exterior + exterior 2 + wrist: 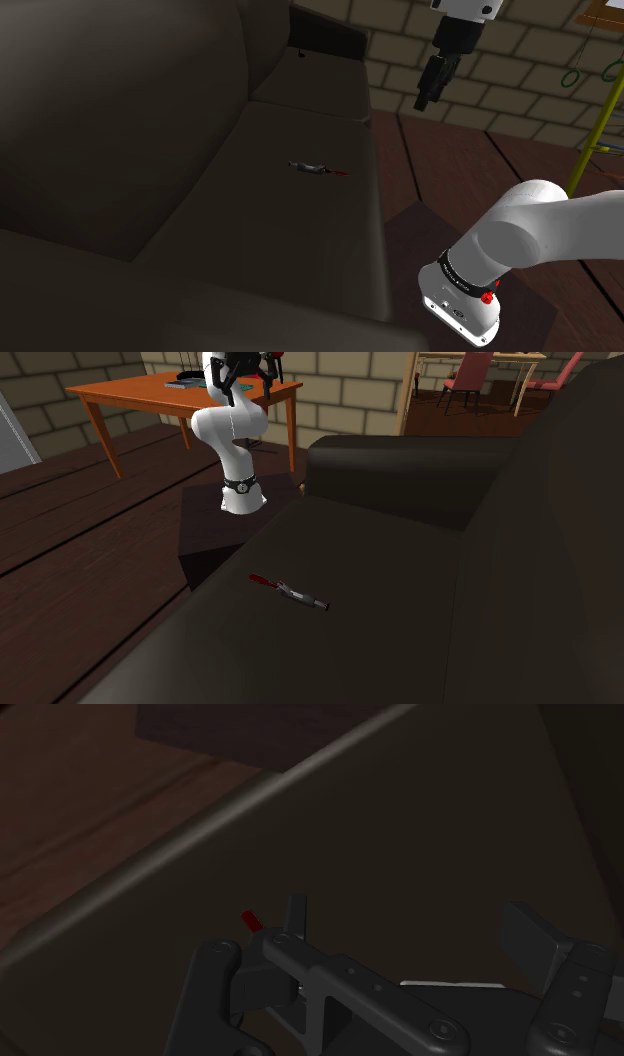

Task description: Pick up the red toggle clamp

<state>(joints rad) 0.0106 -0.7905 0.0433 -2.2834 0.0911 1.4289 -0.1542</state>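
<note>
The black end effector (pixel 410 922) hangs with its two fingers spread apart, clear of the smooth dark seat of the sofa (pixel 270 235). The toggle clamp (pixel 318 168) lies flat there near the front edge (a slim grey bar, red-tipped). In the wrist view the end effector's own body hides all but its red end.

Dark sofa (pixel 250 230), orange table (pixel 125 392), plank floor (pixel 70 542), block wall (pixel 520 75)

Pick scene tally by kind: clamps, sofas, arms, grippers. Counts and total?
clamp: 1
sofa: 1
arm: 1
gripper: 1
Total: 4
</note>
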